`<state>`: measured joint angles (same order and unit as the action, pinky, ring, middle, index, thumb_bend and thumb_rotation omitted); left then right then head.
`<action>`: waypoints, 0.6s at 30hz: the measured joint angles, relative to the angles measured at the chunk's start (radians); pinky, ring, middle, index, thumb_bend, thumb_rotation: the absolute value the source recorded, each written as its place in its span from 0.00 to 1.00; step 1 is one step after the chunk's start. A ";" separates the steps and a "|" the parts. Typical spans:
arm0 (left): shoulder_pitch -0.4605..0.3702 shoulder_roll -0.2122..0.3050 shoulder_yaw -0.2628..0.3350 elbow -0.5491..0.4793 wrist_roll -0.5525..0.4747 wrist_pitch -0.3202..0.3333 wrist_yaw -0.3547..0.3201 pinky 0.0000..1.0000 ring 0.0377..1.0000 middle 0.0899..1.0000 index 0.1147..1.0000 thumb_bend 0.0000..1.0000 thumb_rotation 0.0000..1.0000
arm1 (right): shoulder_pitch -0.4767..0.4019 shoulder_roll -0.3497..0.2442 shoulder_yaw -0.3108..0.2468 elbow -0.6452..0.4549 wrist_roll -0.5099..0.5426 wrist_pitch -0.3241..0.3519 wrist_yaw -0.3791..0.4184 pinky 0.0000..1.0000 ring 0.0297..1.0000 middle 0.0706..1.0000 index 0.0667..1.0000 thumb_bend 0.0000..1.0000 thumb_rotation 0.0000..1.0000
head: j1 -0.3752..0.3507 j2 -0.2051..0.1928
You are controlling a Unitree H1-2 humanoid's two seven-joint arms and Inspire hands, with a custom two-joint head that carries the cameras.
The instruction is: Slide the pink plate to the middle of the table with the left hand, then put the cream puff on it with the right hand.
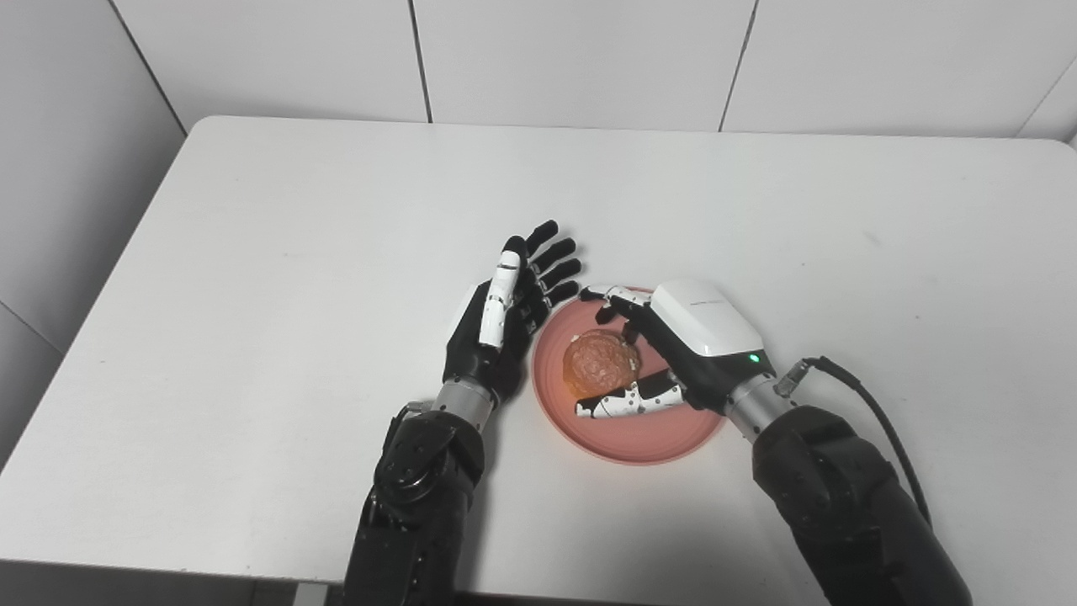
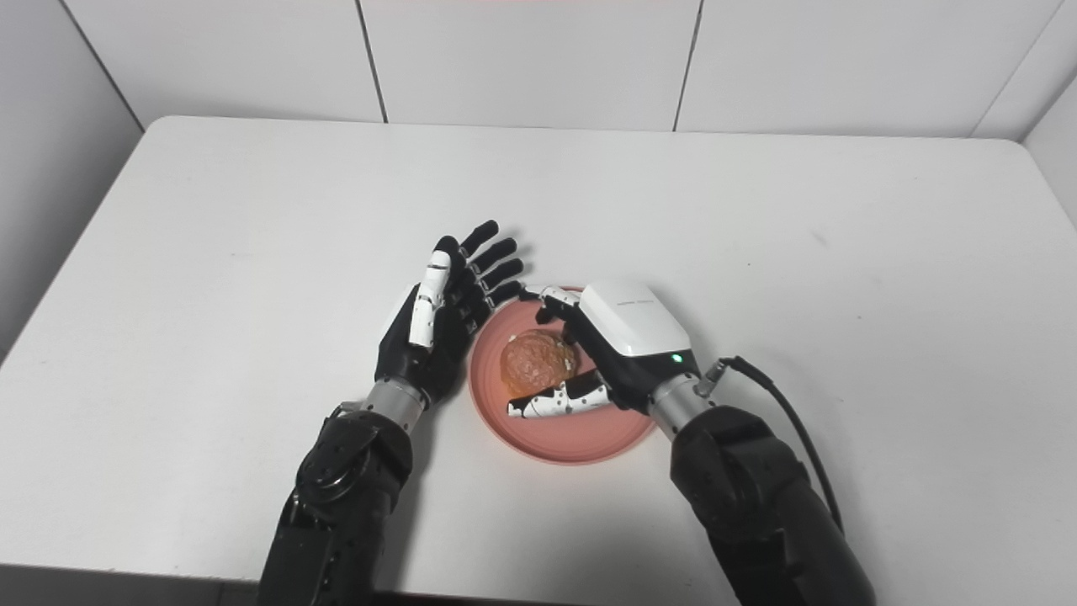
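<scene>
Cream puff (image 1: 601, 363) on pink plate (image 1: 648, 438) | white table (image 1: 294, 252) | tiled wall (image 1: 580, 59)

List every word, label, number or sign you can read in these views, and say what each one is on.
Nothing here can be read.
White back cover of the right hand: a faint line of small print, too small and blurred to read.
Same hand, near the wrist: a small green light, not a text.
Left hand, pink plate, cream puff, table: no print visible.
</scene>
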<state>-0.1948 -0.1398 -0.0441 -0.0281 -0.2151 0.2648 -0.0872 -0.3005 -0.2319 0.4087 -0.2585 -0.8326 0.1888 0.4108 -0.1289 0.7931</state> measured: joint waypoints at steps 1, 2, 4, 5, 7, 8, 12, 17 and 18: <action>0.000 0.000 0.000 0.000 0.000 0.000 0.000 0.85 0.85 0.85 0.85 0.44 1.00 | 0.001 0.001 -0.005 0.000 0.008 0.000 0.002 0.60 0.74 0.82 0.90 0.99 0.62 | -0.003 -0.002; 0.000 0.000 0.001 0.000 0.000 0.000 0.000 0.84 0.84 0.85 0.85 0.43 1.00 | 0.003 0.001 -0.014 0.000 0.022 -0.001 0.003 0.63 0.78 0.86 0.92 1.00 0.63 | -0.005 -0.002; -0.001 0.000 0.002 0.002 0.000 -0.001 0.000 0.83 0.84 0.85 0.85 0.43 1.00 | 0.003 0.001 -0.031 -0.002 0.044 -0.001 0.004 0.66 0.80 0.88 0.94 1.00 0.64 | -0.005 -0.002; -0.002 0.000 0.002 0.003 0.000 -0.001 0.000 0.83 0.84 0.85 0.85 0.43 1.00 | 0.003 0.001 -0.038 -0.004 0.058 -0.001 0.004 0.67 0.81 0.89 0.95 1.00 0.64 | -0.008 -0.003; -0.003 0.001 0.002 0.004 0.000 -0.002 0.000 0.83 0.84 0.85 0.85 0.43 1.00 | 0.003 0.002 -0.051 -0.009 0.081 -0.001 0.003 0.69 0.83 0.90 0.96 1.00 0.67 | -0.011 -0.005; -0.003 0.002 0.002 0.004 0.000 -0.002 0.000 0.83 0.84 0.85 0.85 0.43 1.00 | 0.003 0.003 -0.058 -0.013 0.093 -0.001 0.001 0.70 0.83 0.90 0.96 1.00 0.68 | -0.011 -0.005; -0.004 0.005 0.001 0.005 0.000 -0.002 -0.003 0.84 0.85 0.85 0.86 0.43 1.00 | 0.004 0.008 -0.085 -0.028 0.146 -0.013 -0.034 0.72 0.84 0.92 0.98 1.00 0.76 | -0.018 -0.011; -0.006 0.008 0.007 0.006 -0.003 -0.002 -0.010 0.86 0.86 0.86 0.86 0.43 1.00 | 0.012 0.021 -0.128 -0.037 0.198 -0.043 -0.104 0.78 0.89 0.95 1.00 0.94 0.87 | -0.020 -0.015; -0.006 0.007 0.010 0.007 -0.009 -0.002 -0.010 0.85 0.86 0.86 0.86 0.43 1.00 | 0.015 0.023 -0.139 -0.036 0.211 -0.057 -0.123 0.79 0.90 0.96 1.00 0.93 0.90 | -0.020 -0.015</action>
<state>-0.2009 -0.1324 -0.0340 -0.0213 -0.2244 0.2627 -0.0974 -0.2852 -0.2093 0.2696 -0.2940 -0.6220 0.1315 0.2877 -0.1488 0.7777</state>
